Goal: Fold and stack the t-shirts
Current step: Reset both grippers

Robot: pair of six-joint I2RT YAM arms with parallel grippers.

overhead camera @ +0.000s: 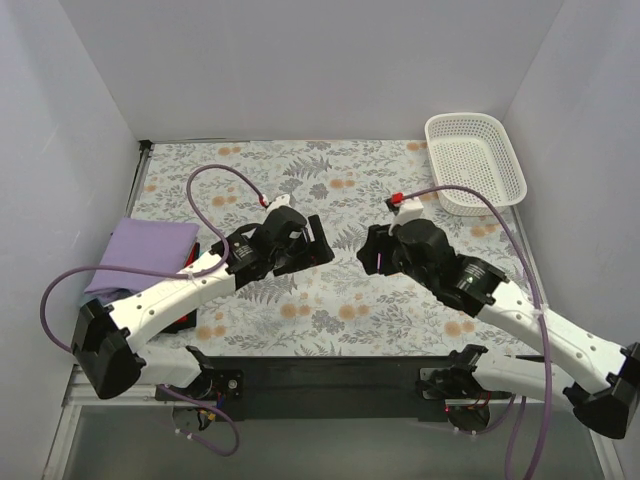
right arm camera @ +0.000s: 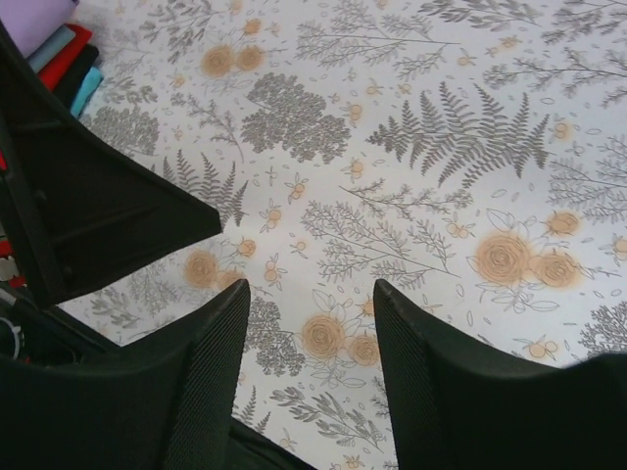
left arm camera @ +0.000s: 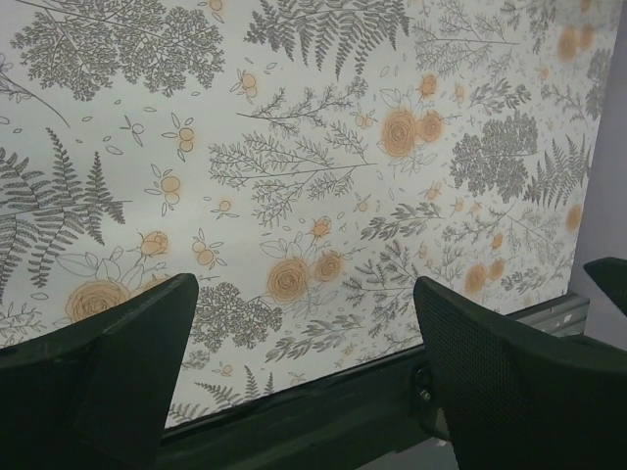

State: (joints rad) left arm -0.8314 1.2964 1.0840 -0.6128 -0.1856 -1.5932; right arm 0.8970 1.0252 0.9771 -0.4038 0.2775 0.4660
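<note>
Folded t-shirts (overhead camera: 145, 250) sit stacked at the left edge of the frame, lilac on top, while the left gripper (overhead camera: 320, 245) and right gripper (overhead camera: 368, 258) hover mid-frame, both spread and empty, so the task looks essentially finished.

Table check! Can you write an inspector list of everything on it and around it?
Surface: flowery cover, lying flat.
Job's things: shirts folded in one stack at the left edge, lilac on top; the right wrist view shows red, black and blue edges beneath.
Clutter: white basket, far right corner.
Grippers: left tool and right tool both open, holding nothing, over the middle of the cover.
Cables: purple cables loop along both arms.
Surroundings: plain white walls on three sides.
</note>
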